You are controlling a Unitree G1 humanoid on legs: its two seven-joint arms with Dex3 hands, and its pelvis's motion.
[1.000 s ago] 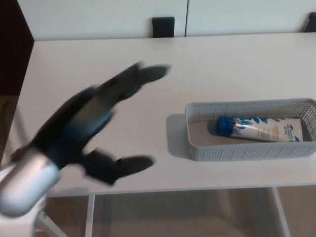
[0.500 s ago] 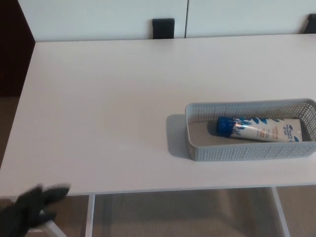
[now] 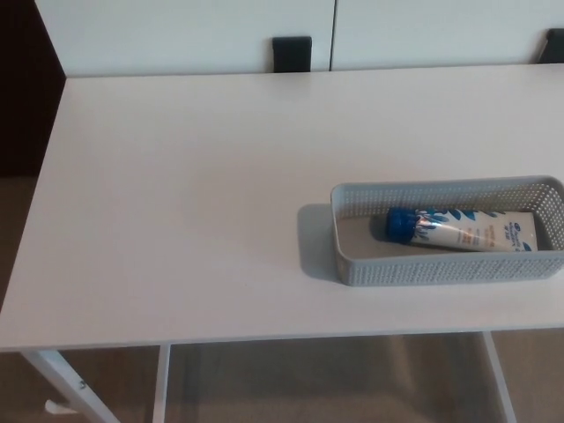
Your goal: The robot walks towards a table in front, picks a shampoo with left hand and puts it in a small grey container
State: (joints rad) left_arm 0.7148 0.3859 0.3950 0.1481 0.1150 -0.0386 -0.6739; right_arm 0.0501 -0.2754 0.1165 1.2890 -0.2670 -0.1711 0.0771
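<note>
1. A white table [image 3: 176,220] is filling most of the head view, with pale panels [image 3: 176,35] running along behind its far edge and a dark brown area [image 3: 22,88] showing past its left side.
2. At the lower left, a slanted white table leg [image 3: 57,383] is angling down toward the beige floor [image 3: 308,379], and a straight white leg [image 3: 160,383] is standing just to the right of it.
3. Near the middle of the far edge, a small black block [image 3: 292,53] is sitting behind the table, against the seam between the panels.
4. On the right part of the table, near the front edge, the small grey container [image 3: 441,269] is resting with its long side running left to right; its walls are perforated and its right end is reaching almost to the edge of the picture.
5. The shampoo [image 3: 467,230] is lying flat inside the small grey container, a cream tube with blue leaf markings, its blue cap [image 3: 401,224] pointing left and its crimped end pointing right.
6. Below the container, another white leg [image 3: 498,379] is slanting down under the table.
7. At the far right of the back edge, a second dark shape [image 3: 553,44] is being cut off by the frame.
8. Neither the left robot hand nor the right robot hand is appearing in the view, so I cannot tell whether either is released or clenched; nothing is grasping the shampoo.
</note>
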